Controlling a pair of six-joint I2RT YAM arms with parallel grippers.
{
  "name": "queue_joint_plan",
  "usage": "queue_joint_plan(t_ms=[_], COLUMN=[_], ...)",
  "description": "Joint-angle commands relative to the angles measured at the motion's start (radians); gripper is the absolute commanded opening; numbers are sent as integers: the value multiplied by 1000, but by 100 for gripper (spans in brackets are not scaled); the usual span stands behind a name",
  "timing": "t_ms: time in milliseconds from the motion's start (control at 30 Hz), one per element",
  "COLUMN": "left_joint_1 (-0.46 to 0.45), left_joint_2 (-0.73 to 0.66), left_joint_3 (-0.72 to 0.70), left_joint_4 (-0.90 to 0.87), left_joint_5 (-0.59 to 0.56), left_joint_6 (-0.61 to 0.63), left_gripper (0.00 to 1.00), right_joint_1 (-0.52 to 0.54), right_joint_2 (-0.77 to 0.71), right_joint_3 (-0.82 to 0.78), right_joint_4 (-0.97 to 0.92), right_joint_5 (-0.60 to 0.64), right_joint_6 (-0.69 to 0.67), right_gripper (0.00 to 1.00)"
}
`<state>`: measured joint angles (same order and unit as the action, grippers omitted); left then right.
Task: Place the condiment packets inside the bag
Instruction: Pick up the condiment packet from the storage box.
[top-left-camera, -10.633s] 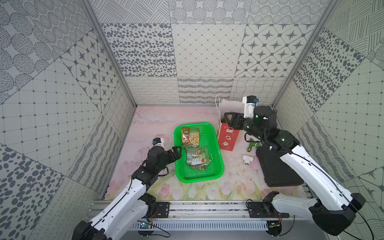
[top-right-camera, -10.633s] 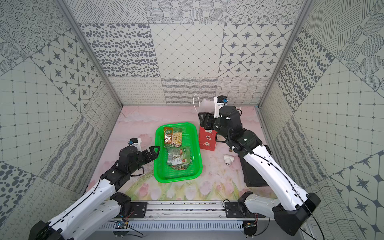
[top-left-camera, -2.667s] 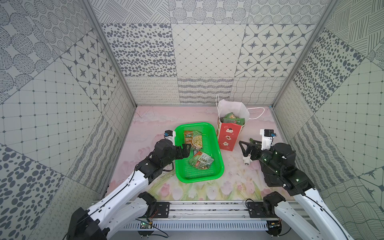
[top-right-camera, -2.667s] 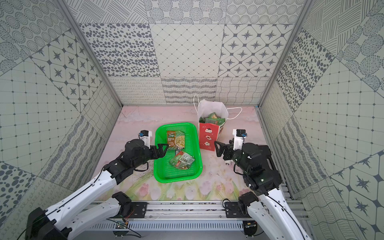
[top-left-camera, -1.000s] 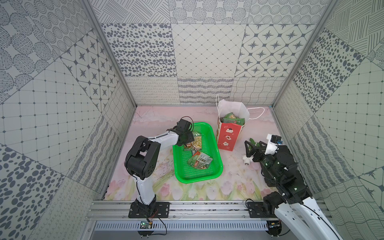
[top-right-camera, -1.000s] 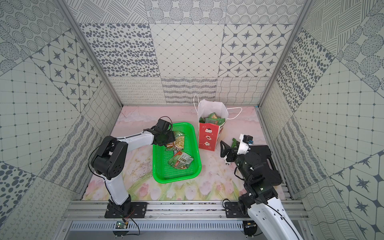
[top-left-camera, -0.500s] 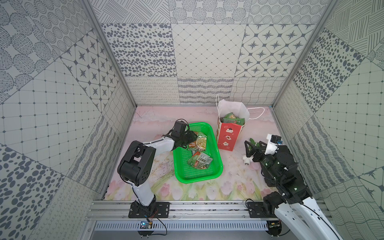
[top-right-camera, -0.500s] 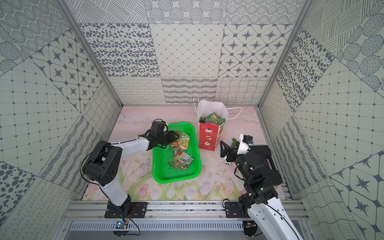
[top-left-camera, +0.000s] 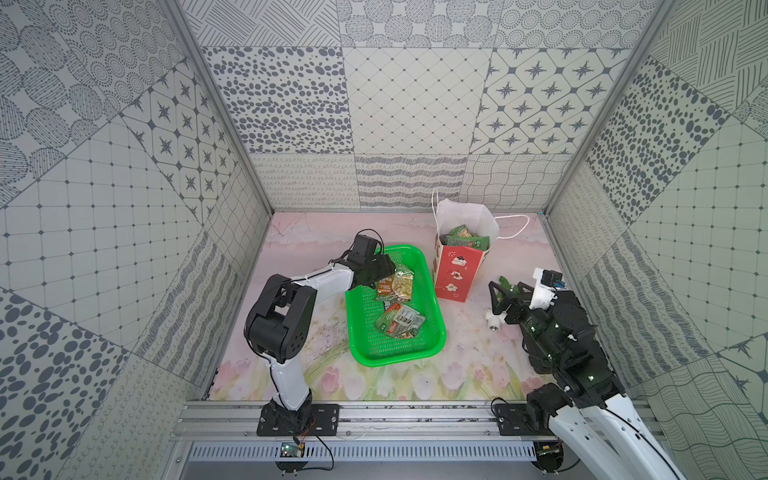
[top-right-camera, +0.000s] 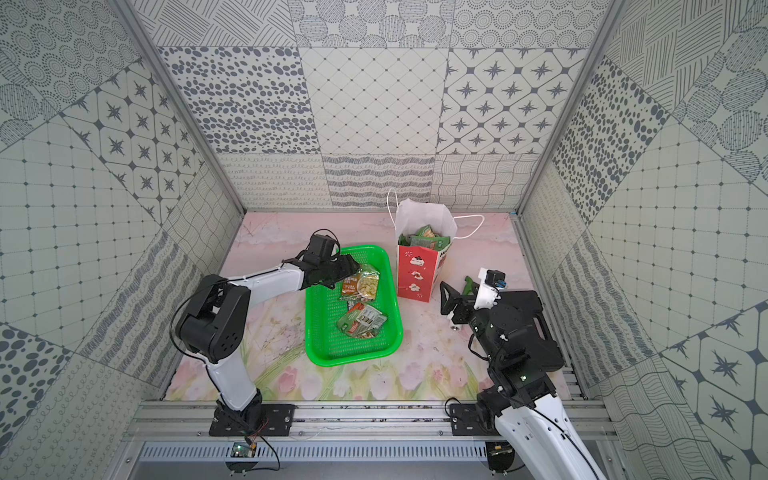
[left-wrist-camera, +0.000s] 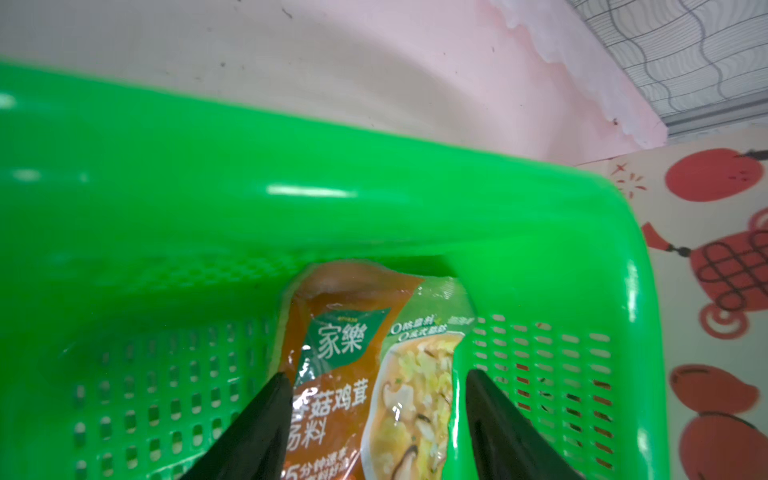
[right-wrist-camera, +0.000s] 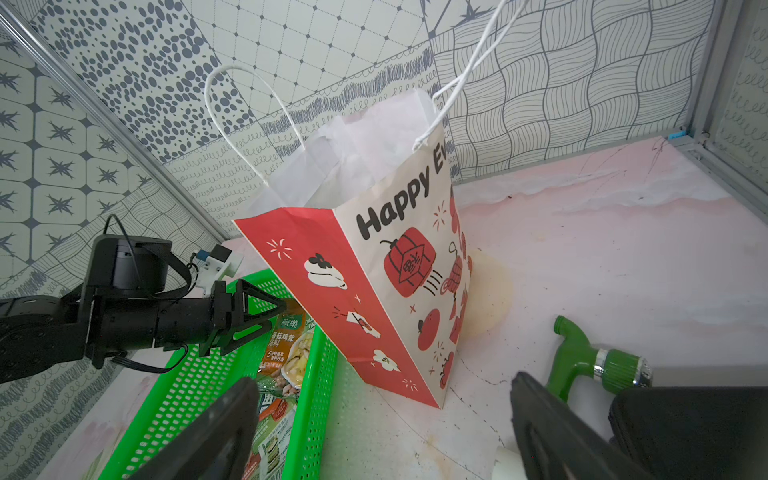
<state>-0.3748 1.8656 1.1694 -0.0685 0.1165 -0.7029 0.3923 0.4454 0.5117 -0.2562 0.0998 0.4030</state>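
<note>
The bag stands upright, red with white inside, right of the green basket. Green condiment packets show in its mouth. An orange-and-green packet lies at the basket's far end. Another packet lies mid-basket. My left gripper is open, its fingers standing either side of the orange packet. My right gripper is open and empty, low over the table right of the bag.
A green-handled tap fitting and a small white fitting lie by my right gripper. A black case sits under the right arm. One of the bag's cord handles sticks out to the right, the other stands up at its left. Patterned walls close in three sides.
My left gripper narrowed and widened again at the basket's far end, and the orange packet shifted slightly toward the bag. The right arm stayed still.
</note>
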Motion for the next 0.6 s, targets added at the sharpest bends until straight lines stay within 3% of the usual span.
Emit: queue_joint_plan(t_ms=[0, 133, 300, 567], left_joint_1=[-1, -2, 0, 0], left_joint_2=[78, 117, 133, 34], left_joint_3=[86, 116, 102, -23], left_joint_4=[-178, -185, -137, 61], left_joint_5=[-129, -113, -11, 219], left_joint_6=[85, 91, 70, 3], left_gripper=[69, 71, 77, 65], right_joint_1=[3, 2, 2, 3], right_joint_2=[2, 6, 8, 11], right_joint_3=[-15, -15, -15, -18], right_joint_4=[54, 56, 58, 61], right_joint_5=[0, -3, -3, -5], right_joint_6=[-6, -6, -7, -7], right_gripper=[97, 97, 97, 97])
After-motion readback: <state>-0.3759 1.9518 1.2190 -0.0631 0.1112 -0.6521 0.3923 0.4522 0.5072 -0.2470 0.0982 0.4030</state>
